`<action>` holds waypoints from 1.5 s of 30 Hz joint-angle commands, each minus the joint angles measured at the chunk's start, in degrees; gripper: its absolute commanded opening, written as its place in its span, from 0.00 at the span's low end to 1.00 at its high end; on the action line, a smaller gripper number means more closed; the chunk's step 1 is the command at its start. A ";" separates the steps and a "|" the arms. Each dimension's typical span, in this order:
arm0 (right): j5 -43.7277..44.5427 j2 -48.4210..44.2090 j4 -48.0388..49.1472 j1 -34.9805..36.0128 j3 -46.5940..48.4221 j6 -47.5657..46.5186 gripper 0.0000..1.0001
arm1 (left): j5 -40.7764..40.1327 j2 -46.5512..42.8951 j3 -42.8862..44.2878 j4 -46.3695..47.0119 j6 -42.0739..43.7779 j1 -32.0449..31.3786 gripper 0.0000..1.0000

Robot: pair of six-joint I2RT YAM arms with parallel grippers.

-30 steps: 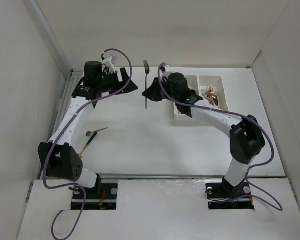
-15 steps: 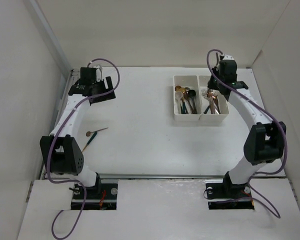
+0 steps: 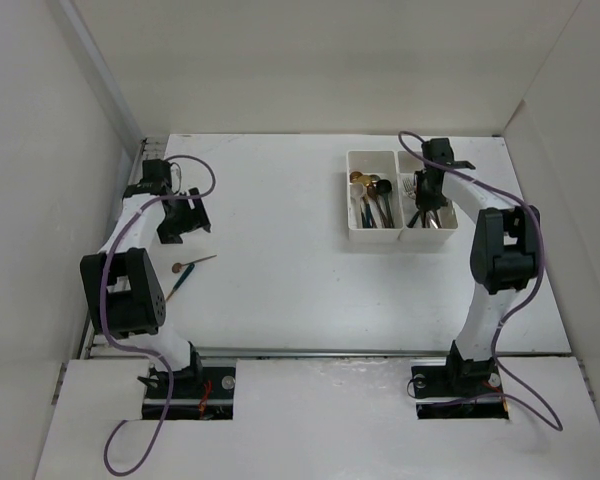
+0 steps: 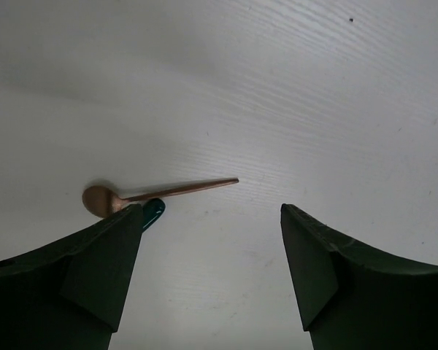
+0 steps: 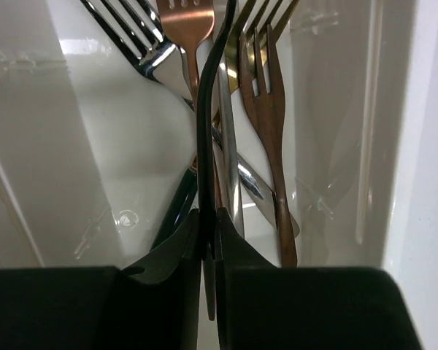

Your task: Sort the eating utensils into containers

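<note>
**Right gripper clamps a black utensil in a bin; left gripper hangs open over a spoon**

Seen from overhead, a white table (image 3: 280, 290) carries two joined white bins at its far right. The left bin (image 3: 352, 205) holds spoons (image 3: 365, 185) and dark-handled pieces. The right bin (image 3: 451, 215) is partly covered by the right gripper (image 3: 423, 200), which reaches down into it. At the near left, a copper spoon (image 3: 194, 262) lies loose on the table. A green-handled utensil (image 3: 174, 285) lies just beside it, and it is unclear whether their ends touch. The left gripper (image 3: 183, 216) hovers just beyond the pair.

The right wrist view adds what the overhead view cannot show. The jaws are pressed tight on a black utensil (image 5: 206, 131), seen edge-on. It stands above silver and copper forks (image 5: 266, 109) lying crossed on the bin floor.

The left wrist view shows the left jaws spread wide and holding nothing. The copper spoon lies on the table ahead of them, close to one finger (image 4: 80, 277). Only the green tip of the other utensil peeks out beside that finger.

Only the overhead view shows both arms and both bins together.
</note>
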 commanded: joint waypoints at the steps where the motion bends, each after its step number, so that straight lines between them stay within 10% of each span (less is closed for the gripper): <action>1: 0.09 -2.34 1.30 0.23 3.04 -0.93 0.06 | 4.70 0.91 -3.59 -2.29 1.52 1.12 0.72; 5: -0.43 -1.81 1.30 0.23 4.09 -0.93 0.48 | 7.87 2.32 -8.17 0.08 0.12 1.74 0.71; 8: -0.43 -1.81 0.60 0.23 4.09 -0.23 0.56 | 7.88 3.63 -8.71 0.09 0.11 1.74 0.69; 27: -2.45 -7.26 3.76 1.90 4.27 0.38 0.59 | -2.05 15.50 1.56 -2.37 0.81 2.79 0.74; 45: -3.60 -8.22 4.29 2.43 4.97 0.38 0.59 | -10.23 26.50 10.28 4.91 15.04 -9.06 0.38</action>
